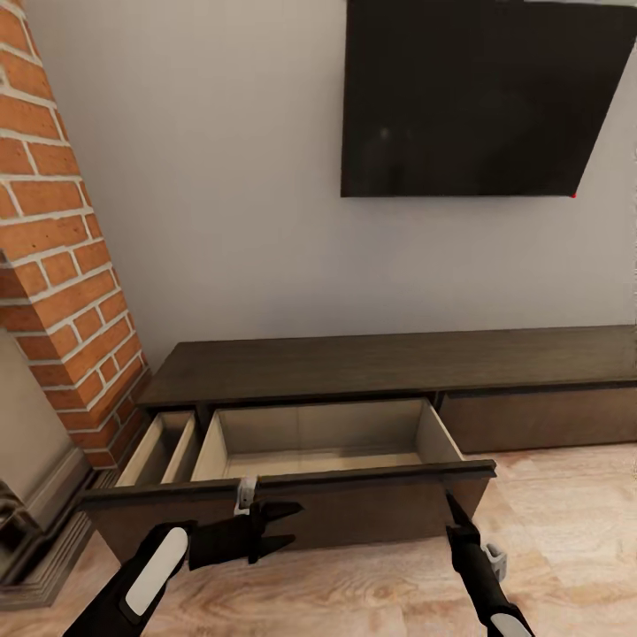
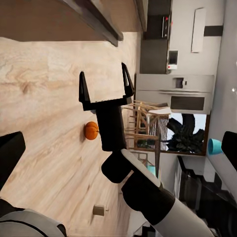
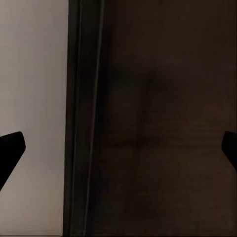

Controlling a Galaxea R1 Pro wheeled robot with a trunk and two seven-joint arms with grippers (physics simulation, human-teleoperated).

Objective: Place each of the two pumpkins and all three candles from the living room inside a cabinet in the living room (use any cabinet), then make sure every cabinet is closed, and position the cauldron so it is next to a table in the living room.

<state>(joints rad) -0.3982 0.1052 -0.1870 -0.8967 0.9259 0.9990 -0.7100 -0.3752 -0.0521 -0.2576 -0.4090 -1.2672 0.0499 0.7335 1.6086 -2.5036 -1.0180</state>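
Note:
The long dark brown cabinet stands against the wall with its left drawer pulled out; the pale beige inside holds nothing. My left gripper hangs open in front of the drawer front, pointing right. My right gripper is open at the drawer front's right end, its open fingers showing in the left wrist view. In the right wrist view its fingertips straddle the drawer front's top edge. One orange pumpkin lies on the wooden floor behind the right arm. A small beige stub, perhaps a candle, lies further off. The cauldron is out of view.
A brick fireplace column rises left of the cabinet, with its grey hearth by my left arm. A dark TV hangs above the cabinet. Wooden chairs and grey kitchen units lie far behind.

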